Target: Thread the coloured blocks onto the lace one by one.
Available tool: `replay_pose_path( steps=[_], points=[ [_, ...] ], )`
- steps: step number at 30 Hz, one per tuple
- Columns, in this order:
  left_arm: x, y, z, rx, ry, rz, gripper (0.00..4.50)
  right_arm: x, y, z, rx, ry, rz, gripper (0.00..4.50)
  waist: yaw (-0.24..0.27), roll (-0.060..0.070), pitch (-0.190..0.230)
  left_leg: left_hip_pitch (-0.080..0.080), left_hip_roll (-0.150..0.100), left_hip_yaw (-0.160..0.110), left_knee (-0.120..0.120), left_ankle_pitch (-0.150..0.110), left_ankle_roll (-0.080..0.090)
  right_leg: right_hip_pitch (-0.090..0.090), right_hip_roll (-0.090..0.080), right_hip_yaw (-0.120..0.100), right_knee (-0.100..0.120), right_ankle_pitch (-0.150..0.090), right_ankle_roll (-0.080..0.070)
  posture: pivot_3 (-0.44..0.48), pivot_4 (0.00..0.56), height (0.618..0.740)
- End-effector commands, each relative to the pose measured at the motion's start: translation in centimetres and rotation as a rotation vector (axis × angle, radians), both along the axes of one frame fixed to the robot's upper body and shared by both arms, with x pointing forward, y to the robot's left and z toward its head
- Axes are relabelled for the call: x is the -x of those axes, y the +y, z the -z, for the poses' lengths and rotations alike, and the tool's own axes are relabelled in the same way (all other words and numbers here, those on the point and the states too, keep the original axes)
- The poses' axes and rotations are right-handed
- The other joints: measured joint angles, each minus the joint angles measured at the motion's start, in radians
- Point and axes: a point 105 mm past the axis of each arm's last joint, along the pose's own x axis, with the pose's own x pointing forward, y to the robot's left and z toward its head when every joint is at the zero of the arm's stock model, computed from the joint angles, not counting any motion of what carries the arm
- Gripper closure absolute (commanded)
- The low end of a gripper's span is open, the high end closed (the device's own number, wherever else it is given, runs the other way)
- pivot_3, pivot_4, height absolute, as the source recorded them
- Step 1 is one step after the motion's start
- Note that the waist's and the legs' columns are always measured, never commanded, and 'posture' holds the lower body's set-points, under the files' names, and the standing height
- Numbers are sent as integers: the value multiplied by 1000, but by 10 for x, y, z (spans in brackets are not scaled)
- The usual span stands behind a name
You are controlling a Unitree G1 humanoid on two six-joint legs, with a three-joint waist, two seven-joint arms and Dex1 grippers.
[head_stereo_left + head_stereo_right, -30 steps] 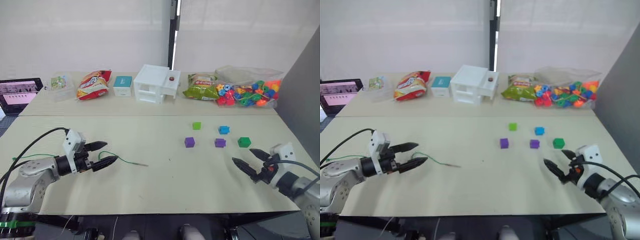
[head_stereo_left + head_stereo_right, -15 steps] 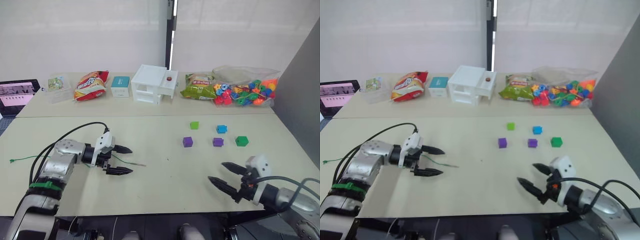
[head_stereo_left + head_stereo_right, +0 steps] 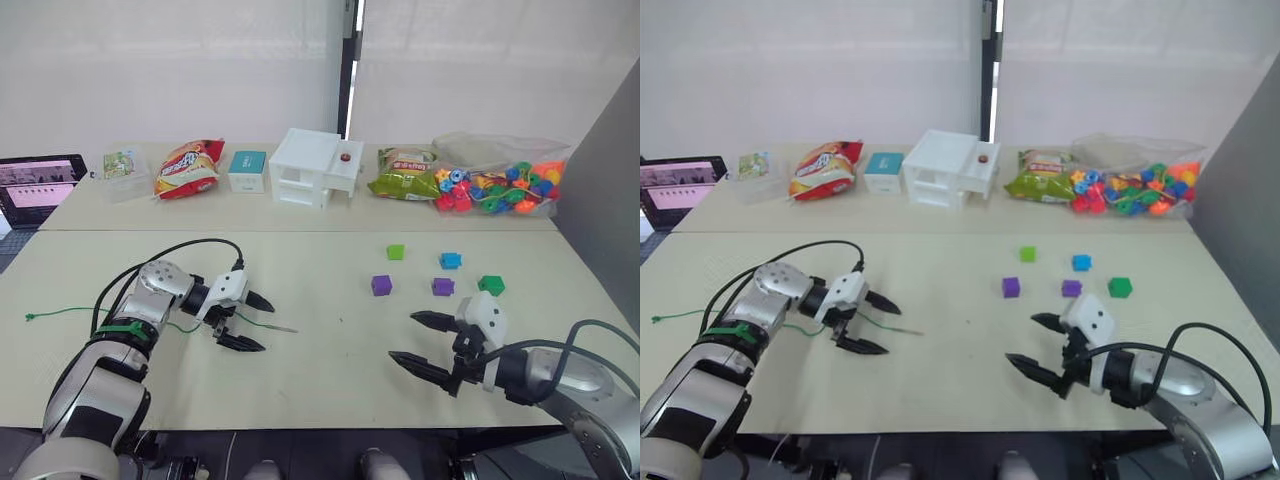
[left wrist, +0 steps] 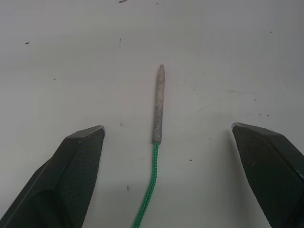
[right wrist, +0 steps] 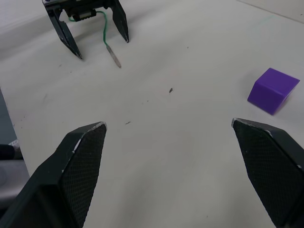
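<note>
1. the left gripper (image 3: pixel 247 322) sits low over the pale worktop (image 3: pixel 330 360) on the left side, its two black fingers spread wide apart and holding nothing.
2. the thin green lace (image 4: pixel 151 183) lies flat on the worktop between those fingers; its stiff grey-brown needle-like tip (image 4: pixel 158 104) points right, just past the fingertips, touching neither.
3. the lace's tail trails away left across the worktop to a small knot (image 3: pixel 31 317) near the left edge.
4. the right gripper (image 3: pixel 420 342) is near the front edge on the right, fingers also spread wide, empty, aimed left toward the lace tip.
5. five small plastic cubes rest loose on the right of the worktop, farther back than the right gripper: a purple cube (image 3: pixel 380 285), a second purple cube (image 3: pixel 442 287), a dark green cube (image 3: pixel 490 285), a light green cube (image 3: pixel 396 252) and a blue cube (image 3: pixel 450 260).
6. all five cubes are apart from one another and well apart from the lace.
7. along the far edge stand snack bags, a white box (image 3: pixel 312 166) and a clear bag of coloured beads (image 3: pixel 497 183).
</note>
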Motion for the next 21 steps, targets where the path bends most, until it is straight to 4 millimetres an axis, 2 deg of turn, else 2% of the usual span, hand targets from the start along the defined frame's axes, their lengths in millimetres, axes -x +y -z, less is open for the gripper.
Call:
replay_pose_path(
  steps=[1,2,3,5,6,7,15,21],
  points=[
    [4,-4,12,-30,16,37,0,3,-2,-12,-13,-46,24,54,6,0,0,0,0,0,0,0,0,0,0,0,0,0,0,0,150,740],
    [5,-4,14,-39,24,37,422,4,-3,-12,-12,-46,28,0,7,0,0,0,0,0,0,0,0,0,0,0,0,0,0,0,150,740],
    [6,-3,17,-44,44,30,535,4,-3,-11,-9,-45,33,0,8,0,0,0,0,0,0,0,0,1,0,0,0,0,0,0,150,740],
    [6,-4,19,-41,60,23,1097,5,-4,-11,-8,-46,38,0,7,0,0,0,0,0,0,0,0,1,0,0,0,0,0,0,150,740],
    [6,-3,20,-47,62,24,1525,6,-4,-12,-7,-48,40,0,7,0,0,1,0,0,0,0,0,1,0,0,0,0,0,0,150,740],
    [6,-3,21,-52,62,26,1756,6,-4,-12,-7,-48,41,0,7,0,0,1,0,0,0,0,1,1,0,0,0,0,0,0,150,740],
    [6,1,24,-87,69,26,4470,7,-2,-15,-15,-62,52,0,1,0,0,8,0,0,-1,-2,4,8,1,0,-1,0,0,0,150,740],
    [3,-2,18,-70,63,24,4470,8,-2,-14,-19,-59,66,0,0,0,0,8,0,0,0,-2,4,9,1,0,-2,0,0,0,150,740]
  ],
)
